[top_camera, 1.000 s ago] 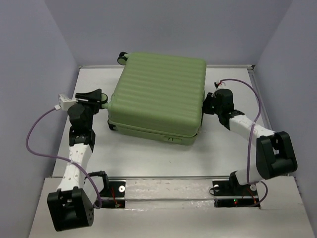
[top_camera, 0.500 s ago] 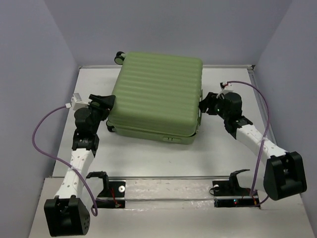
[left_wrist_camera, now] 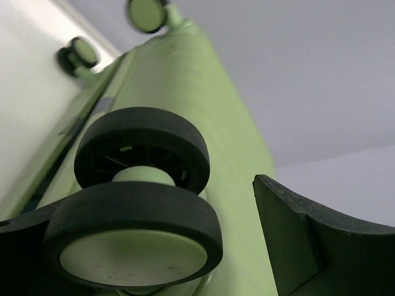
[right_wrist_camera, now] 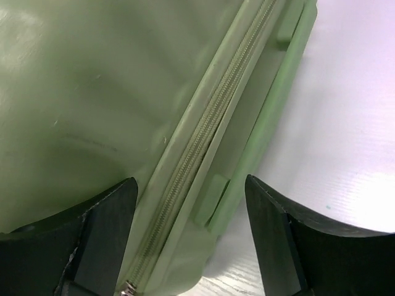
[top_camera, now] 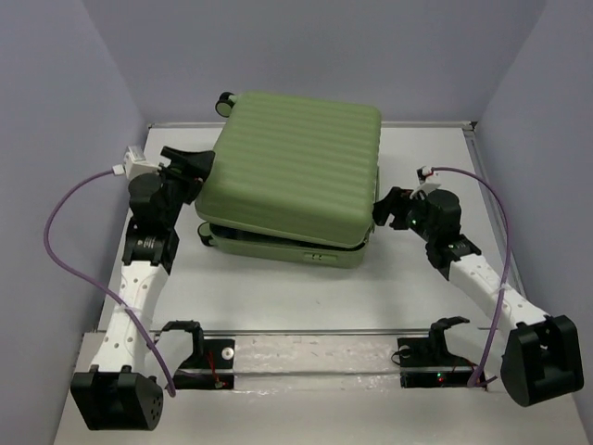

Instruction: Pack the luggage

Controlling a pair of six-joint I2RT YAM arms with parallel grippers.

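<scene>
Table (top_camera: 278,297): white, filling the lower and middle part of the overhead view, with both arm bases at its bottom edge.
Right pincer (top_camera: 383,209): right of centre, at the suitcase's near right corner; jaws wide apart and holding nothing.
Right fingers (right_wrist_camera: 105,228): in the wrist view they sit at lower left and lower right, with the zipper (right_wrist_camera: 203,154) and the shell edge running up between them.
Left pincer (top_camera: 190,167): left of centre, against the suitcase's left side; jaws wide apart.
Caster (left_wrist_camera: 142,203): a black-and-green twin wheel sitting between the left fingers, hard by one and clear of the other.
Suitcase (top_camera: 296,167): light green and ribbed, lying flat at upper centre; a dark gap shows between its shells along the near edge.
Far wheel (top_camera: 225,100): at the suitcase's upper left corner.
</scene>
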